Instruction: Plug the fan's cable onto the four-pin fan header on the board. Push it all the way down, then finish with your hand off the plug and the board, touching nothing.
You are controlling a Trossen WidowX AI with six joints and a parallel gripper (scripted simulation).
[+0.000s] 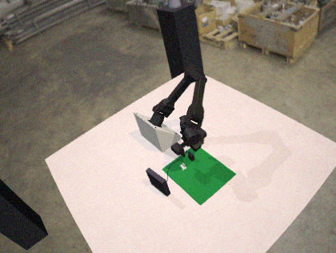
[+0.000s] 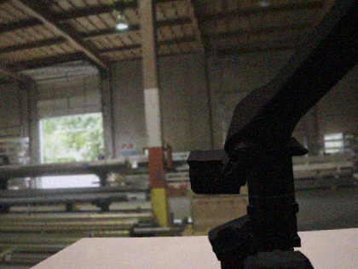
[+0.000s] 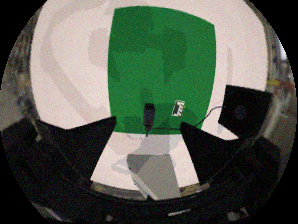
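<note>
Reaching for the plug
Gripper [image 1: 186,153] wide open, empty, above plug [image 3: 149,116]; next: descend, grasp, move to header [image 3: 177,108]

The top view looks down from high and far at the whole desk [image 1: 120,208]. The exterior view sits low at desk level, close behind the arm [image 2: 273,140]. The wrist view looks down on the green board [image 3: 166,63], which the top view shares.

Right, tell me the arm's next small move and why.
Probably lower the open gripper straight down around the small black plug. The plug stands on the flat green board between the spread fingers, the white four-pin header sits beside it unplugged, and nothing is held yet.
</note>
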